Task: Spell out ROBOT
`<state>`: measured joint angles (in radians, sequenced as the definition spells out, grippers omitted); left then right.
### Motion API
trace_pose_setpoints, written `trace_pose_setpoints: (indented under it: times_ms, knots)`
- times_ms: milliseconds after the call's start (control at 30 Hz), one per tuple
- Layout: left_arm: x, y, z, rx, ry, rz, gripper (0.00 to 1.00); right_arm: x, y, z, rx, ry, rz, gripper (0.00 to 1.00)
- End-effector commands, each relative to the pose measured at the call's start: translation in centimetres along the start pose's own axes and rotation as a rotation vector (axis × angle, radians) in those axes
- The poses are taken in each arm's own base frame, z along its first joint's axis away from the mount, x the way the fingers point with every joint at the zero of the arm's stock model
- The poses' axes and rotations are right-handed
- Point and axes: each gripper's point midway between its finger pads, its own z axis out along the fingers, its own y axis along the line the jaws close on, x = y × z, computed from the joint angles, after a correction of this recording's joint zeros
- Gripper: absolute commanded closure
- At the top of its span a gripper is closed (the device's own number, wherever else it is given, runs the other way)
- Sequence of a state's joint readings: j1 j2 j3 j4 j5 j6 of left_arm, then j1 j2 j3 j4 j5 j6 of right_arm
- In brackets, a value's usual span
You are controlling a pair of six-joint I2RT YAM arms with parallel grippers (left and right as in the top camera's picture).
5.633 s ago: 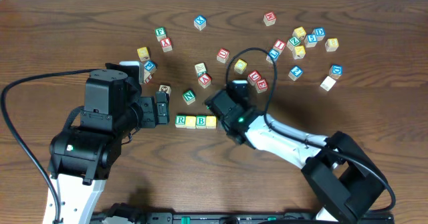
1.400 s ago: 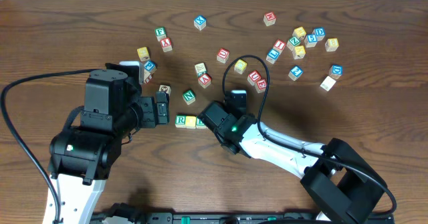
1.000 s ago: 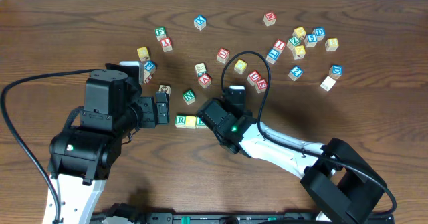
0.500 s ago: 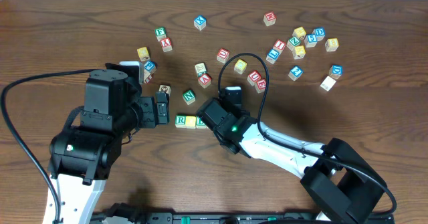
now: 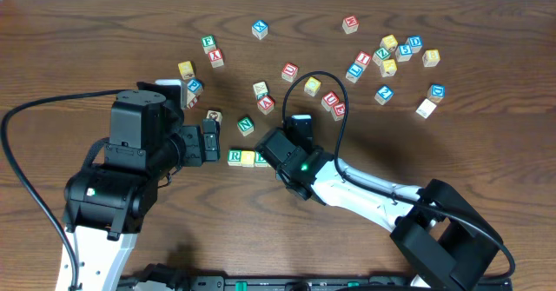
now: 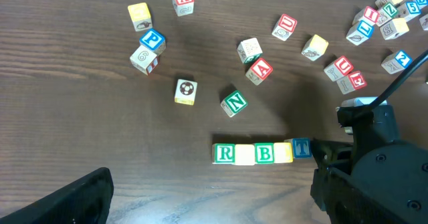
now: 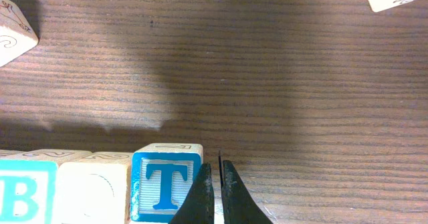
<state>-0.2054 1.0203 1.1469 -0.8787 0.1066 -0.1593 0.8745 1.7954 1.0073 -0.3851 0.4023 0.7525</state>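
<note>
In the left wrist view the cubes form a row: green R (image 6: 225,153), a yellow cube (image 6: 245,154), green B (image 6: 265,153), a second yellow cube (image 6: 283,152) and blue T (image 6: 301,147), which sits slightly higher than the others. My right gripper (image 7: 217,167) is shut with nothing in it, and its tips press against the right side of the T (image 7: 166,182). From overhead only the R (image 5: 234,156), one yellow cube (image 5: 248,157) and part of the B show; the right gripper (image 5: 276,156) covers the others. My left gripper (image 5: 209,142) stands open just left of the row.
A green N cube (image 6: 234,103) and a ball-picture cube (image 6: 185,91) lie just behind the row. Several loose letter cubes (image 5: 395,52) are scattered across the back and right. The right arm's black cable (image 5: 321,78) loops above the table.
Since the earliest frame the right gripper has moved left onto the row's right end, hiding part of the B and everything beyond from overhead. Over the last second nothing visibly moves.
</note>
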Motion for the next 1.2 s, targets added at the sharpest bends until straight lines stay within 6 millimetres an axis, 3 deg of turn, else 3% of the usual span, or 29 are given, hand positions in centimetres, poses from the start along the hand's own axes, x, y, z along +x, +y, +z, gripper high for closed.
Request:
trace_pose_setpoints:
  times_ms: [0,267,533,767,1167]
  knots:
    - [-0.6,-0.2,-0.5,0.008,-0.018,0.008,0.02,-0.6,-0.1,-0.6,-0.006,-0.016,0.001,0.99]
    - [-0.6,-0.2,-0.5,0.008,-0.018,0.008,0.02,-0.8,-1.0,-0.6,0.040,-0.035,-0.003,0.99]
    - [-0.6,-0.2,-0.5,0.008,-0.018,0.008,0.02,-3.4,-2.6,-1.0,0.139,-0.169,0.018,0.99]
    - [-0.6,-0.2,-0.5,0.008,-0.019,0.008,0.02,-5.5,-2.0,-0.5,0.071,-0.216,0.097,0.99]
    - [-0.6,-0.2,-0.5,0.008,-0.019,0.008,0.02,-4.8,0.1,1.1,-0.156,-0.057,0.021,0.99]
